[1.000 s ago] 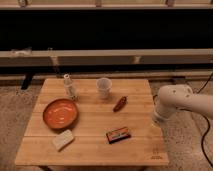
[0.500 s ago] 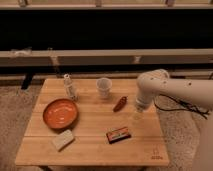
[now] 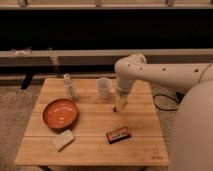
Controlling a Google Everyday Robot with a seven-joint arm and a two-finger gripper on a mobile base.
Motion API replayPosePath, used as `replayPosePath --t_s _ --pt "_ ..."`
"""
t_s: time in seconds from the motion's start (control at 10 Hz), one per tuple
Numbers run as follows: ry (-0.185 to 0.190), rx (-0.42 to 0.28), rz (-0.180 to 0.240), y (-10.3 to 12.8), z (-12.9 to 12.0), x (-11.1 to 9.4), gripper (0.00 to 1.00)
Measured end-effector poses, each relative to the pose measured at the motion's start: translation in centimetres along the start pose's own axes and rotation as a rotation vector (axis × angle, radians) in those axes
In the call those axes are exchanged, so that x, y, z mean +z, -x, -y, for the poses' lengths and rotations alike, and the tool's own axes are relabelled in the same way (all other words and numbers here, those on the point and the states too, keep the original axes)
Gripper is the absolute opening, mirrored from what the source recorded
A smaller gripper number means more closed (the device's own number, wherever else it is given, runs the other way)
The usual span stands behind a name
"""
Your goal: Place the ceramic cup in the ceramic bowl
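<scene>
The ceramic bowl [image 3: 60, 114] sits at the left of the wooden table [image 3: 90, 152], empty and in the same position as one second ago. A pale block [image 3: 62, 140] lies just in front of it. The clear shaker [image 3: 70, 87] stands behind the bowl, also unmoved. The ceramic cup [image 3: 103, 87] stands upright at the rear centre of the table, well apart from the bowl, with nothing touching it. The only change is the arm. Over the last second it has swung in from the right edge of the table, and the gripper [image 3: 120, 105] now hangs well above the tabletop just right of the cup and slightly in front of it. The jaws stand wide and hold nothing. A dark packet [image 3: 118, 135] lies near the front edge, below the gripper, undisturbed. This is judged to be the approach phase. The grasp has not begun, and the gripper needs a short move left, back and down to bracket the cup before closing.
</scene>
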State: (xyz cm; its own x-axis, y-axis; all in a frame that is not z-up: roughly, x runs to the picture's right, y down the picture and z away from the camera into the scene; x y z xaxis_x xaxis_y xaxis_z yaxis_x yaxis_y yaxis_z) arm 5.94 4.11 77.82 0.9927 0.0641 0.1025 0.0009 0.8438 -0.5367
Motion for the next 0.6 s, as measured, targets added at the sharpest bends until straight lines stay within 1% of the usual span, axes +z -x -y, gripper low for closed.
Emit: replayPosePath --t_s 0.2,0.3,0.5,0.6 --pt "0.001 -0.057 0.013 2.4 1.6 -0.3 0.80" --pt "0.010 -0.077 0.018 3.2 2.1 -0.2 0.80" --pt "0.032 -0.125 0.028 5.6 3.4 1.1 0.80" --pt "0.040 -0.136 0.028 6.1 3.7 1.7 0.80"
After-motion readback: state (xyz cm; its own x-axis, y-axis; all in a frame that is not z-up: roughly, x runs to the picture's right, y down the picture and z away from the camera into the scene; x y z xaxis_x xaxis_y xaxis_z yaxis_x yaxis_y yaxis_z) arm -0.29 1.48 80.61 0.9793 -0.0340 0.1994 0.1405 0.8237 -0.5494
